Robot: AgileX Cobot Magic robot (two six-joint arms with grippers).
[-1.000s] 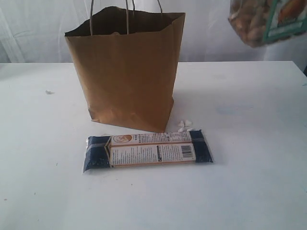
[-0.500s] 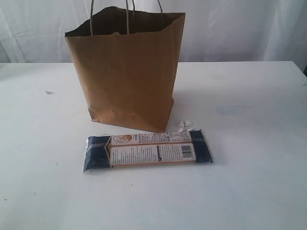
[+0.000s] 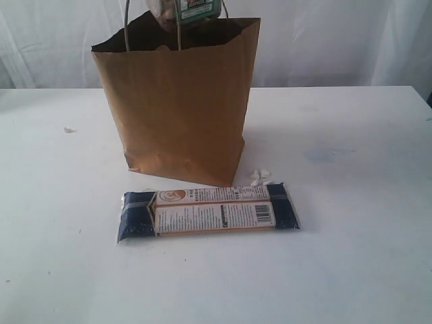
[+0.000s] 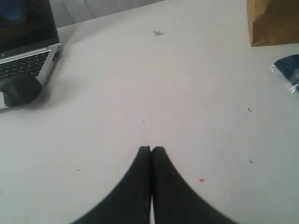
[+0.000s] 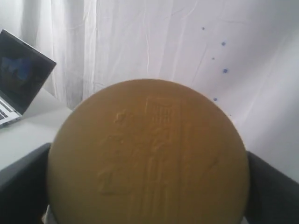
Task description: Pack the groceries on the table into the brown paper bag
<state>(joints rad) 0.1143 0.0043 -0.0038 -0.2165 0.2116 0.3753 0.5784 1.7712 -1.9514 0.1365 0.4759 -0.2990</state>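
Jar [image 3: 185,10] back in view | over bag [image 3: 177,108] mouth, maybe dipping inside

So your clear jar [image 3: 196,8] has moved; a second back it was hanging up at the far right corner of the shot; half a second back you couldn't see it at all; now it pokes in at the top edge, right over the open mouth of the brown paper bag [image 3: 179,115], one handle [image 3: 179,32] crossing in front of it.
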